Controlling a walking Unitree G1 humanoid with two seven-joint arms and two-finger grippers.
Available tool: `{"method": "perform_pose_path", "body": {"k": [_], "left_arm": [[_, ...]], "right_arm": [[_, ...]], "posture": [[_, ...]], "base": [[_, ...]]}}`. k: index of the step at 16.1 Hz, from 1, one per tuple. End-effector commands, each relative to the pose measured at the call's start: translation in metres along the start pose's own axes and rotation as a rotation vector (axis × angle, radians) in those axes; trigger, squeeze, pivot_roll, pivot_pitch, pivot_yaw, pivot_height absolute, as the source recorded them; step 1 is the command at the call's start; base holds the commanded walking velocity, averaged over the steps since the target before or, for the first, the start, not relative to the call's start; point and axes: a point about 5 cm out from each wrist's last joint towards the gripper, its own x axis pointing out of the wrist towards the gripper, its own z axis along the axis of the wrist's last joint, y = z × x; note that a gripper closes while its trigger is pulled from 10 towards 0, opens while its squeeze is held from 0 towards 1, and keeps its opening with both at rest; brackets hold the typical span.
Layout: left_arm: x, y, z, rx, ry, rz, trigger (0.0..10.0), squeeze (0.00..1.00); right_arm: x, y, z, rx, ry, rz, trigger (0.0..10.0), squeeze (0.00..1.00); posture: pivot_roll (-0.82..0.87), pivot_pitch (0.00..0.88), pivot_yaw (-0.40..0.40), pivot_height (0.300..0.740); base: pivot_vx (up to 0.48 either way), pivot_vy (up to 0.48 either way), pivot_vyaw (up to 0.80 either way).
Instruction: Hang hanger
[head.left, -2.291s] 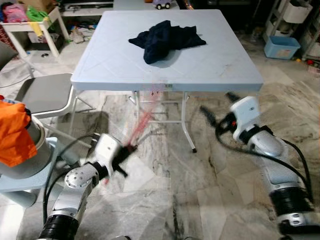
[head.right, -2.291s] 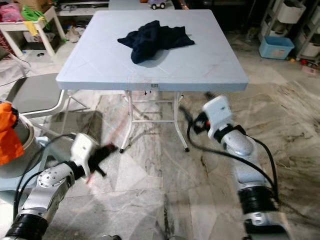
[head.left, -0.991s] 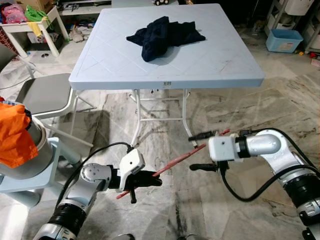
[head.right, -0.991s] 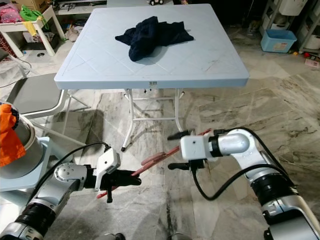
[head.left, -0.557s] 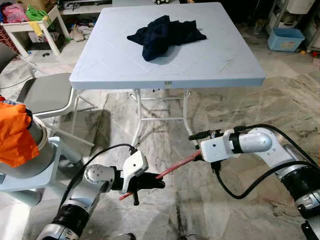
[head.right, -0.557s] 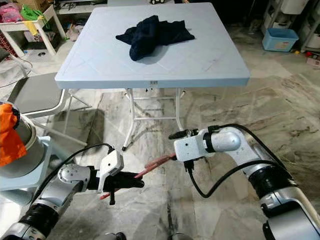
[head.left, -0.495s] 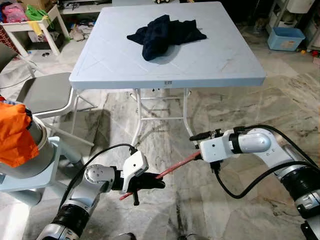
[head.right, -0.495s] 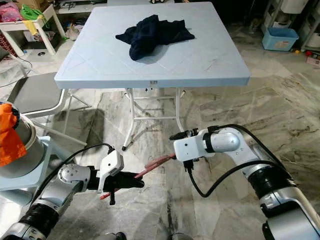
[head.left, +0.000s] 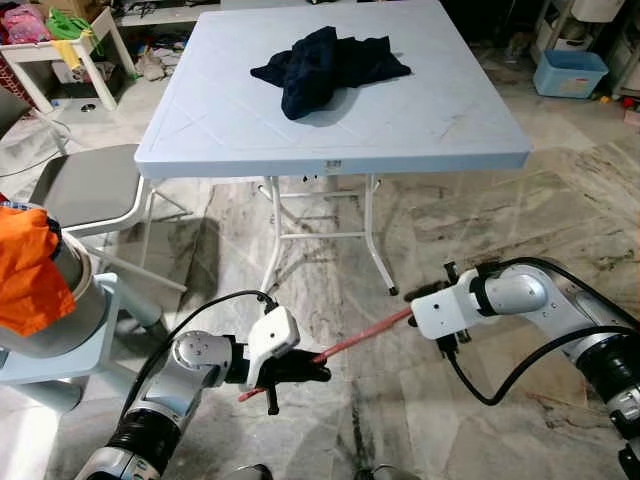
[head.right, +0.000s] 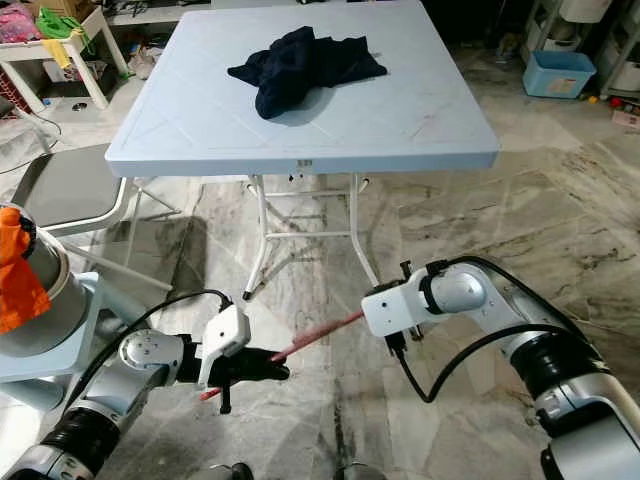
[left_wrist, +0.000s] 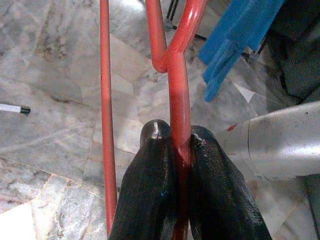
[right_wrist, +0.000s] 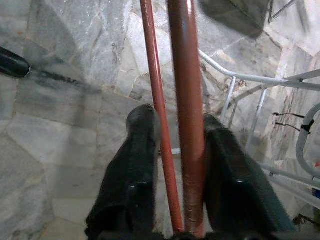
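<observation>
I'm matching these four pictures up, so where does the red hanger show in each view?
Left eye view: red hanger low centre, between both end effectors.
Right eye view: low centre, same span.
Left wrist view: pinched between the black fingers.
Right wrist view: two red bars between the fingers.
Shared landmark: marble floor.

Head views bright, even indoor light, sharp overall. Pale table top (head.left: 400, 110) reads near overexposed, soft shadow under the dark cloth (head.left: 325, 65). Table throws a diffuse shadow on the marble floor (head.left: 500, 230); floor shows mild sheen, no hard glare. Slight wide-angle bend toward the edges. Left wrist view well lit; black fingers (left_wrist: 150, 190) carry specular highlights, red hanger (left_wrist: 177, 85) sharp, background soft. Right wrist view dimmer, hanger bar closest to the lens blurred, fingers (right_wrist: 135, 170) dark with little detail.
</observation>
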Motion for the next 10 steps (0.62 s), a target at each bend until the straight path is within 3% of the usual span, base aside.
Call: {"method": "perform_pose_path", "body": {"k": [1, 10], "left_arm": [[-0.0005, 0.0002, -0.001, 0.016, 0.016, -0.004, 10.0, 0.0], [0.0036, -0.0002, -0.0035, 0.054, 0.039, -0.002, 10.0, 0.0]], "right_arm": [[-0.0031, -0.0034, -0.0015, -0.019, 0.017, 0.023, 0.0, 0.0], [-0.0011, 0.0014, -0.0019, 0.017, 0.0, 0.036, 0.0, 0.0]], "posture": [[-0.21, 0.147, 0.033, 0.74], [-0.21, 0.149, 0.033, 0.74]], "base": [[0.0, 0.0, 0.0], [0.0, 0.0, 0.0]]}}
